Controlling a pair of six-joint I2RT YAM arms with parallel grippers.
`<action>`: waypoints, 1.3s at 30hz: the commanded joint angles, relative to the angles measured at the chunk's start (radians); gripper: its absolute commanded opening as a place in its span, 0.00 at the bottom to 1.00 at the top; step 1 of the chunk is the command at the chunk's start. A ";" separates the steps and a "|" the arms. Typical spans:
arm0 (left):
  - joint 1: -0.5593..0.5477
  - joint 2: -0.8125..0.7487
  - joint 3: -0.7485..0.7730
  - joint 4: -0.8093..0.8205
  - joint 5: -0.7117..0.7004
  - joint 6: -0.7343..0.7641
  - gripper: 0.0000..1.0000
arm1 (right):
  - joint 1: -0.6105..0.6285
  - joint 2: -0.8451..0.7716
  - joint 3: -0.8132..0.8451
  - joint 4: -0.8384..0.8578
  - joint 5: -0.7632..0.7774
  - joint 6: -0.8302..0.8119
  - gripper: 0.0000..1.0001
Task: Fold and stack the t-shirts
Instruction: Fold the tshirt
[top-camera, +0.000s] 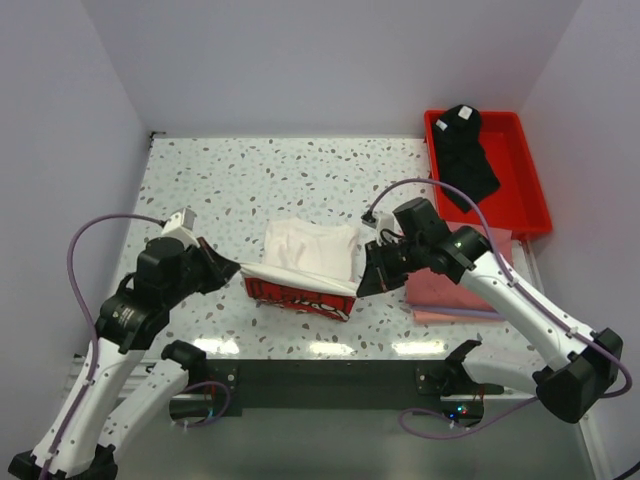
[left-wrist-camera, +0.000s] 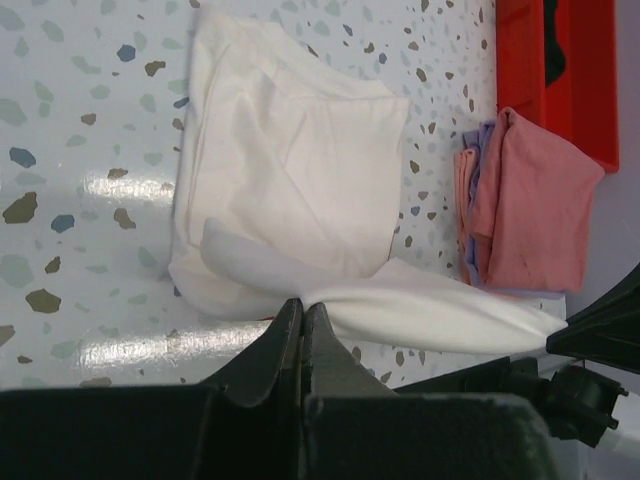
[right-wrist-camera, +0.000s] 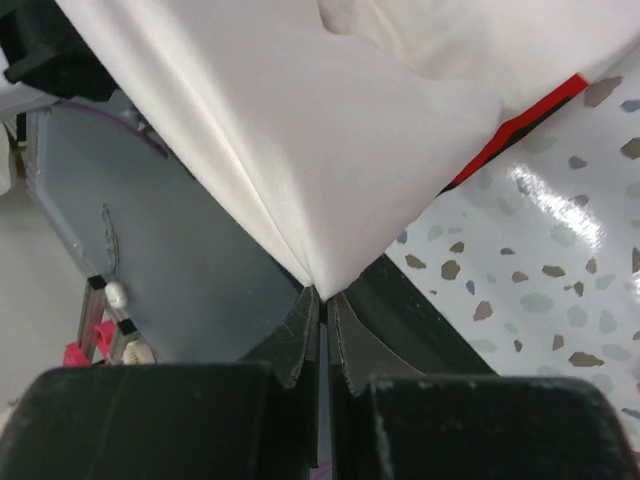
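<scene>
The white t-shirt (top-camera: 310, 250) with the red print (top-camera: 300, 298) lies in the middle of the table, its near edge lifted and stretched between both grippers. My left gripper (top-camera: 240, 268) is shut on the shirt's near left corner (left-wrist-camera: 300, 302). My right gripper (top-camera: 362, 285) is shut on the near right corner (right-wrist-camera: 322, 290). The white shirt shows in the left wrist view (left-wrist-camera: 290, 170) and the right wrist view (right-wrist-camera: 300, 120). Folded pink shirts (top-camera: 450, 290) lie stacked to the right, partly under my right arm, also in the left wrist view (left-wrist-camera: 530, 205). A black shirt (top-camera: 465, 150) lies in the tray.
A red plastic tray (top-camera: 530, 190) stands at the back right corner, also at the top right of the left wrist view (left-wrist-camera: 520, 70). White walls close the table on the left, back and right. The table's near edge (top-camera: 320, 350) runs just in front of the shirt.
</scene>
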 joint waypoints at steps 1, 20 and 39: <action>0.010 0.053 -0.020 0.145 -0.168 -0.020 0.00 | -0.013 0.026 0.039 0.015 0.140 0.004 0.00; 0.019 0.414 0.043 0.443 -0.266 0.021 0.00 | -0.151 0.195 0.160 0.192 0.280 -0.009 0.00; 0.082 0.816 0.130 0.659 -0.271 0.055 0.00 | -0.218 0.520 0.278 0.357 0.298 0.024 0.00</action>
